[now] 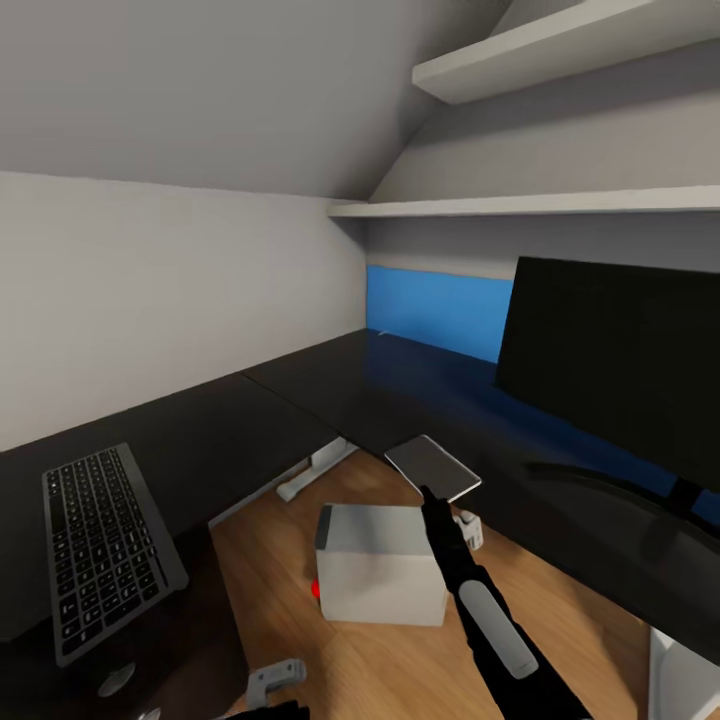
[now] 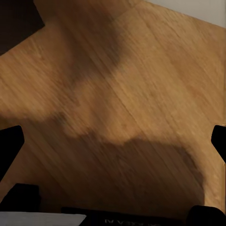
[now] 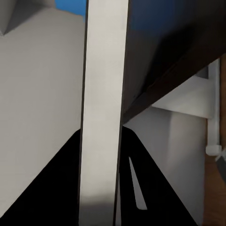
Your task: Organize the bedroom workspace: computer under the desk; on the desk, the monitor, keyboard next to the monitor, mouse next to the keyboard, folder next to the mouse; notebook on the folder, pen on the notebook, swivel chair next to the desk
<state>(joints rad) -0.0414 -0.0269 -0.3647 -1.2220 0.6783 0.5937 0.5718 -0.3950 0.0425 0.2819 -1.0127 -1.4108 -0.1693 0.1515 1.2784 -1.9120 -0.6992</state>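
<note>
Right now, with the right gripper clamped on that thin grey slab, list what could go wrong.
1. The right gripper pinches the grey slab near one end only, so it may tilt or slip out.
2. A dropped slab would likely fall toward the computer on the floor below.
3. The monitor stands close to the arm on the desk; a wide swing could knock it.

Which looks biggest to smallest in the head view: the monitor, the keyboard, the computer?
1. monitor, though cut off by the frame edge.
2. keyboard and computer: they look alike in area, and the keyboard is nearer the camera, so I won't rank them.
</note>
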